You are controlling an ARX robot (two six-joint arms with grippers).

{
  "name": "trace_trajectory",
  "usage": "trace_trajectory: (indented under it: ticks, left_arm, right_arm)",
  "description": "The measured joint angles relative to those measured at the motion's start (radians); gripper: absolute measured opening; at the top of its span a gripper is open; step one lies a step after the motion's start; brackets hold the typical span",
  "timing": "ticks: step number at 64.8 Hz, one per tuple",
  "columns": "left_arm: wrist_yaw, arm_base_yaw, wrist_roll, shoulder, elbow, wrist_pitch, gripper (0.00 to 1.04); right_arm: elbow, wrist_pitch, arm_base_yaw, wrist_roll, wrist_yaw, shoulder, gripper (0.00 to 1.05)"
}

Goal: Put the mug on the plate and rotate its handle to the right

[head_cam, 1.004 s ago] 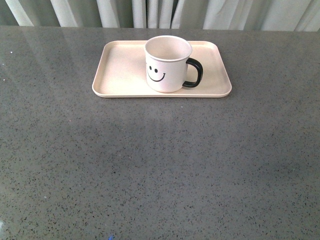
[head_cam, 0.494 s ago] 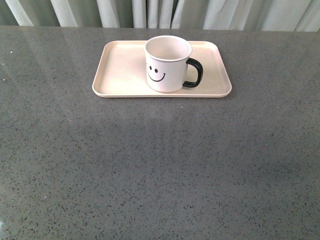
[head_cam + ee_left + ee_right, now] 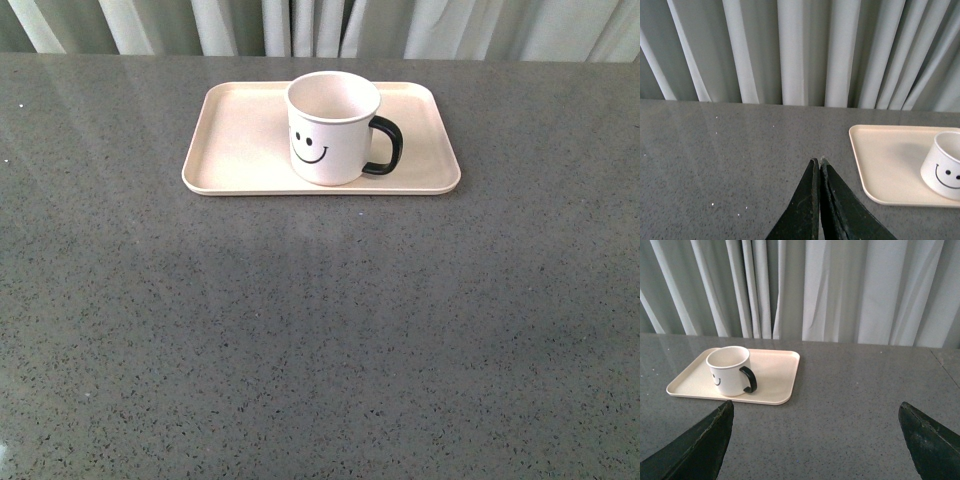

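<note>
I see the mug [image 3: 333, 128] upright on the plate [image 3: 240, 150], midway along the far edge of the desk [image 3: 320, 330], with its handle [image 3: 385, 147] pointing to the right edge. My left pincer [image 3: 819, 167] is pressed closed on nothing, and my right pincer [image 3: 815, 412] gapes wide. Both are well apart from the plate. I judge the job done, so it's best to park both arms clear and touch nothing.
</note>
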Motion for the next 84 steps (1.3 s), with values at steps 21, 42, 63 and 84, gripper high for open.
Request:
trace_trajectory:
  ticks: [21, 42, 63, 84]
  left_arm:
    - [0.070, 0.072, 0.002, -0.350, -0.093, -0.256, 0.01]
    - [0.069, 0.072, 0.003, -0.619, -0.113, -0.494, 0.01]
    - [0.070, 0.072, 0.002, -0.802, -0.113, -0.666, 0.01]
    - [0.070, 0.072, 0.002, -0.922, -0.113, -0.785, 0.01]
  right_arm:
    - [0.000, 0.000, 0.000, 0.000, -0.001, 0.000, 0.96]
    - [0.000, 0.000, 0.000, 0.000, -0.001, 0.000, 0.96]
    - [0.000, 0.000, 0.000, 0.000, -0.001, 0.000, 0.96]
    - [0.000, 0.000, 0.000, 0.000, -0.001, 0.000, 0.96]
